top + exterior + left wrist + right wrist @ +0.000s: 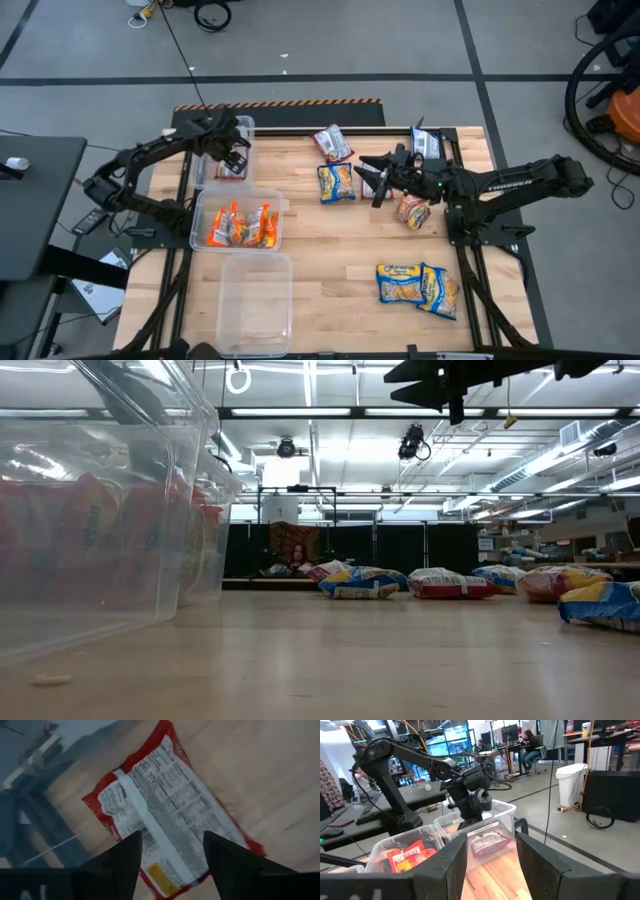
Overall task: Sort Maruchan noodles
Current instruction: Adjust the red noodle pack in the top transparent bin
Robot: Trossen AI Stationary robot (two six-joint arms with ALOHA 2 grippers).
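Our left gripper (pixel 170 865) hangs open and empty over the far bin (pixel 222 160), a red noodle packet (pixel 165 815) lying loose just below its fingers. Our right gripper (pixel 368 177) waits half-open, holding nothing.

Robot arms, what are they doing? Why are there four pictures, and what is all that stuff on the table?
They are two robot arms sorting noodle packets by colour. One picture looks down from above, one looks level across the table top, and two come from cameras on the arms' wrists. The left arm hangs over the far clear bin, jaws open, with a red packet lying below them. The middle bin holds orange packets. The right arm is over the table, jaws open, holding nothing. Blue-and-yellow packets and others lie loose on the wood.
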